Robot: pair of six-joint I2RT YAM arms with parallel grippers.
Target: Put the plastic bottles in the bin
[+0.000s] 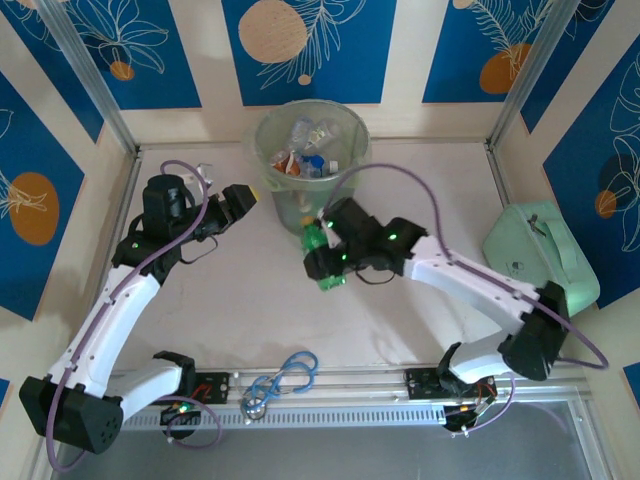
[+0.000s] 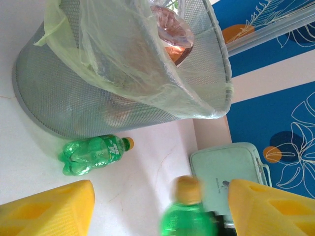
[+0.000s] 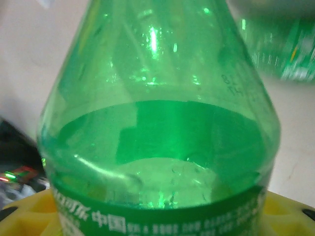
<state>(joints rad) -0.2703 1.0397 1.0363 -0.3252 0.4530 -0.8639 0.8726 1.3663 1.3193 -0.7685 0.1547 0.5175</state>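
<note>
Now your right pincer (image 1: 326, 266) clamps a green bottle (image 3: 157, 123), ready for lifting into the bin (image 1: 285, 205) just beyond; left pincer (image 1: 243, 198) gapes empty.

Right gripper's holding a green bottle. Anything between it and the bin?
Nothing visible blocks it. The held green bottle is beside the bin, whose mouth is open. By the bin's base sits a second green bottle, not over its mouth.

There are two green plastic bottles with yellow caps (image 2: 93, 155), one round grey mesh bin lined with a pale translucent bag (image 2: 74, 108), one mint green boxy case (image 1: 525, 250) and one blue-grey looped cable (image 1: 283, 380). The bottles heaped inside the bin (image 1: 305, 150) are too jumbled to count.
</note>
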